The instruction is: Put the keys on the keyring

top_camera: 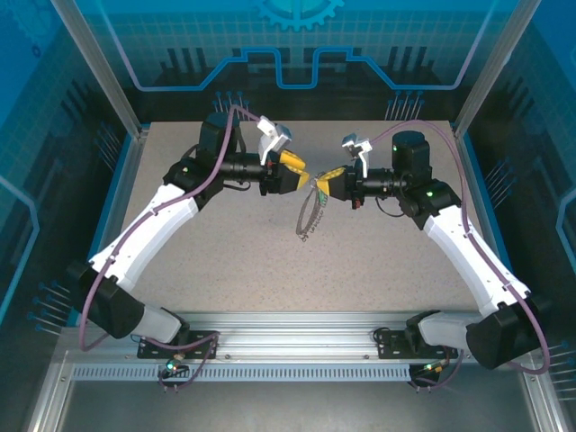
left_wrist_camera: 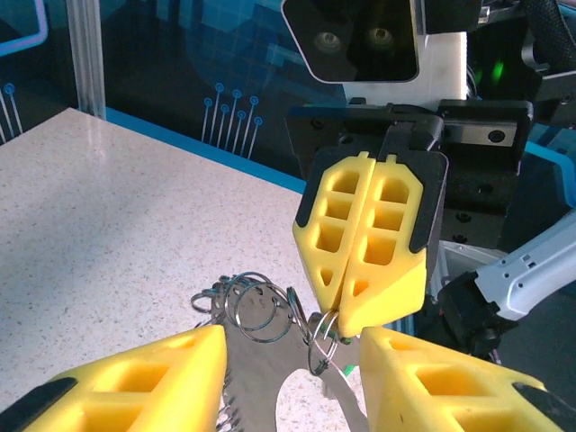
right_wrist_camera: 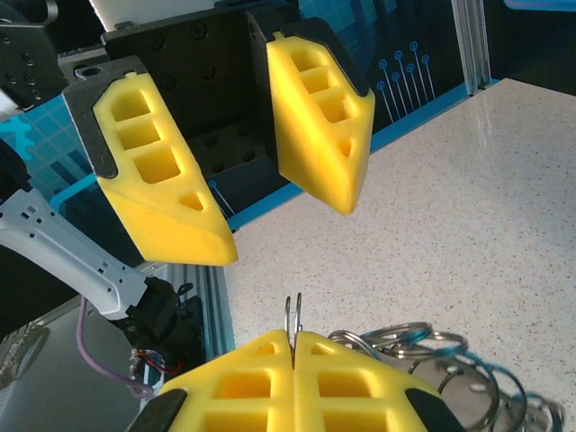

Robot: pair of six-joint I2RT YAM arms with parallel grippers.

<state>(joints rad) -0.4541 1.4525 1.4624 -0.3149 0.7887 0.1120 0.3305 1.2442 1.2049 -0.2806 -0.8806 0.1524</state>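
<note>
The right end effector is seen closed, with a thin silvery ring of the keyring pinched between its yellow fingertips. The other rings, the chain and the blue-teal band are hung from that grip toward 6 o'clock, near the middle of the speckled surface. Whether the lower end touches it cannot be told. The left end effector is held open just beside it at 10 o'clock, fingers spread.

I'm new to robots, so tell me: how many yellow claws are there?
2. The left gripper, open, reaches from the left; the right gripper, pinching the keyring, reaches from the right, meeting mid-table.
</note>
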